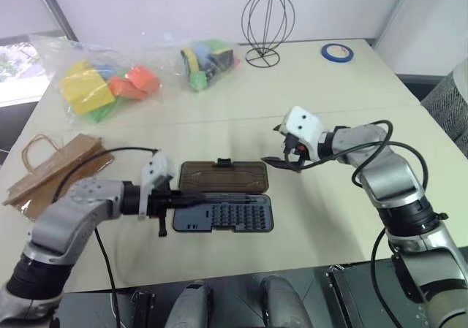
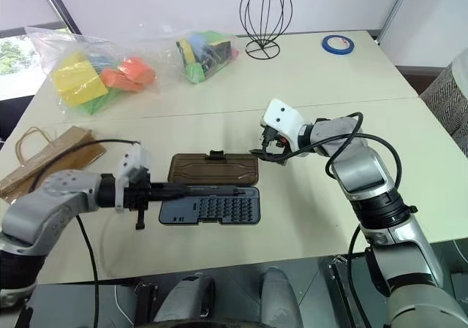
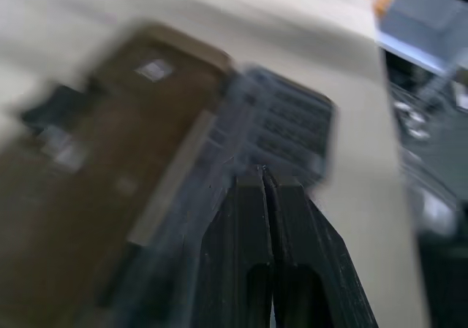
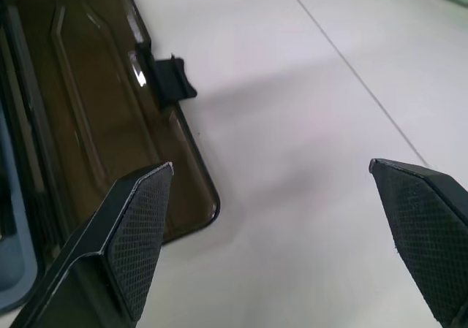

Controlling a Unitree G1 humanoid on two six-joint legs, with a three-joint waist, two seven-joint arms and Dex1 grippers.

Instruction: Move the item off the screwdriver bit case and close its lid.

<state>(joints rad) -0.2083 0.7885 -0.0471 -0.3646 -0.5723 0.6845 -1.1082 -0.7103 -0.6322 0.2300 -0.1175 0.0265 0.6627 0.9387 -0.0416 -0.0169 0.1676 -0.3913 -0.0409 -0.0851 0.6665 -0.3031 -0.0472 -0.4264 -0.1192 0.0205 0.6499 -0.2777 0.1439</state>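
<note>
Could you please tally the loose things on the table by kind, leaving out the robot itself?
Paper bag: 1
Bit case: 1
Clear bags of foam blocks: 2
Wire stand: 1
Blue tape roll: 1
Total: 6

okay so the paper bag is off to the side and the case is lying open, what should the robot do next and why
Probably bring the open right gripper down to the far edge of the lid and start folding it over the tray. The paper bag already lies clear of the case, the lid lies flat open, and the shut left gripper sits at the tray's near-left end.
</note>
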